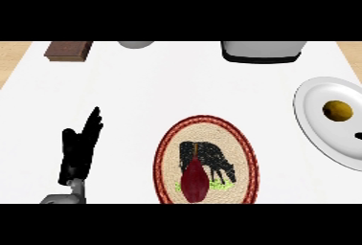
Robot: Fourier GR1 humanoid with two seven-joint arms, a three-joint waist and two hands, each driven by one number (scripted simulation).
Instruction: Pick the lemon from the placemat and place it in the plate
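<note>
The lemon (337, 110), yellow-brown, lies in the white plate (318, 129) at the right edge of the counter. The oval woven placemat (244, 158) with a red rim and a black cow picture sits at the lower middle, with no lemon on it. My left hand (76, 153) rests open at the lower left, fingers pointing up, well clear of the placemat. Only a small black bit of my right hand (358, 136) shows at the right edge over the plate, just below the lemon and apart from it.
A dark red elongated item (194, 181) lies on the placemat's lower part. At the back stand a brown box (68, 50), a grey round object (136, 44) and a pale grey appliance (263, 50). White counter lies between placemat and plate.
</note>
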